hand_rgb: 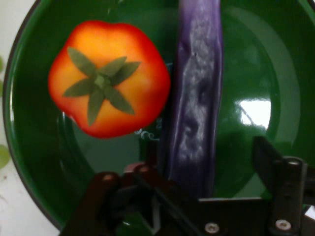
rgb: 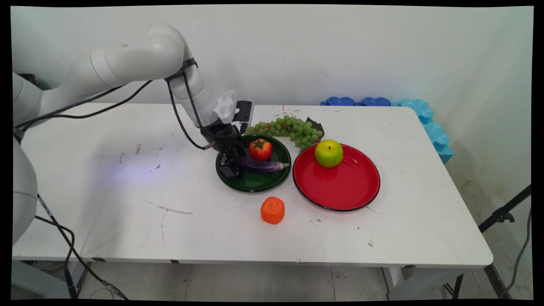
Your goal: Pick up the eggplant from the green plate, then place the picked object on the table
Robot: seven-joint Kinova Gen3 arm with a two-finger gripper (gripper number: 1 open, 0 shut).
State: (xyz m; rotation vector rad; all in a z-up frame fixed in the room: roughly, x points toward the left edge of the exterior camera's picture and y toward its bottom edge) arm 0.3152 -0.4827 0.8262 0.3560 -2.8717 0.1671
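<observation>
From the main view, the claw (rgb: pixel 231 166) is down in the green plate (rgb: pixel 259 182) at one end of the purple eggplant (rgb: pixel 264 165). A red tomato (rgb: pixel 261 149) sits on the same plate. Green grapes (rgb: pixel 293 128) lie behind it on the bench (rgb: pixel 127 204).

From the hand view, the claw (hand_rgb: pixel 206 172) is open, with one finger on each side of the eggplant (hand_rgb: pixel 194 98). The tomato (hand_rgb: pixel 108 86) is just beside the eggplant on the green plate (hand_rgb: pixel 44 162).

White rounded arm (rgb: pixel 127 63), black cables (rgb: pixel 178 106), black screwed pincer (hand_rgb: pixel 197 182).
</observation>
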